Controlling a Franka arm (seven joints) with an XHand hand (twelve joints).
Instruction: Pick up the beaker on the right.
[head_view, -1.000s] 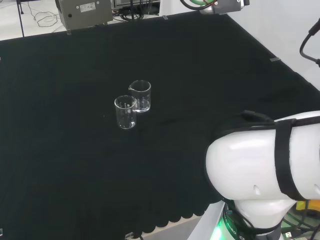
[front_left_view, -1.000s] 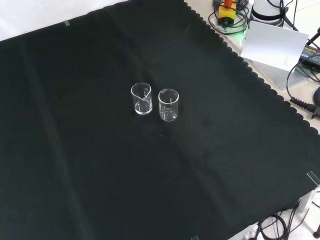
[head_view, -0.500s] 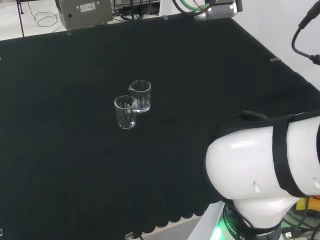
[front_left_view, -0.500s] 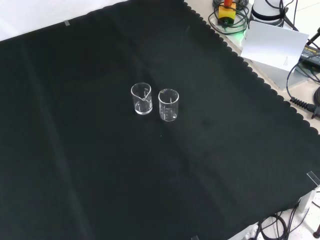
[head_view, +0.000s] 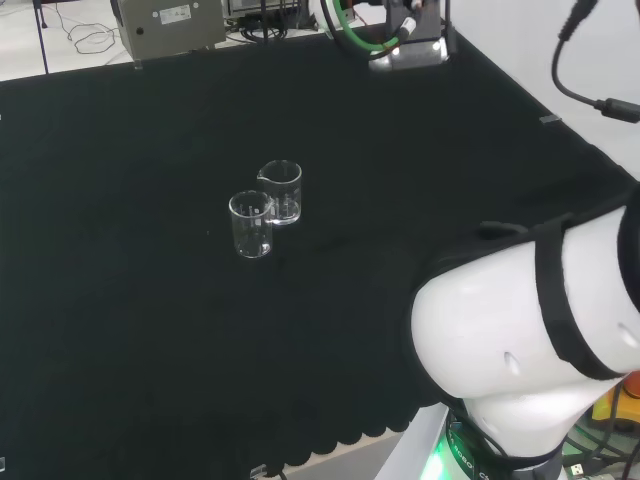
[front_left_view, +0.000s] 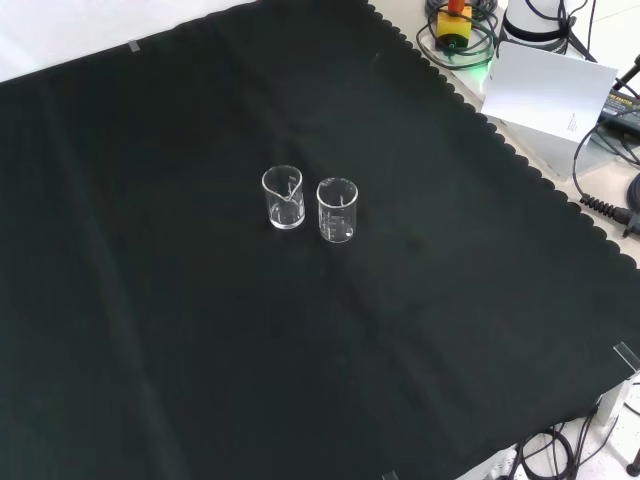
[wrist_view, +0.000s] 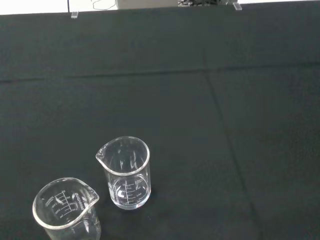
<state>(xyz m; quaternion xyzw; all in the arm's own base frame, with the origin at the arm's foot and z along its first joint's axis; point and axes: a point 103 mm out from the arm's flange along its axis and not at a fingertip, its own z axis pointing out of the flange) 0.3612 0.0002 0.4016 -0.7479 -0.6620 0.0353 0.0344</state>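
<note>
1. Hand state: cannot tell.
2. Two clear beakers stand upright, close together, mid-table on the black cloth (front_left_view: 450, 330).
3. Front view: right beaker (front_left_view: 337, 210) just beside left beaker (front_left_view: 284, 197).
4. Arm link (head_view: 520, 340) at head view's right, well apart from them.

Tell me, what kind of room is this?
Probably a robot lab: two glass beakers stand on a bench under black cloth, beside a white robot arm and cables.
</note>
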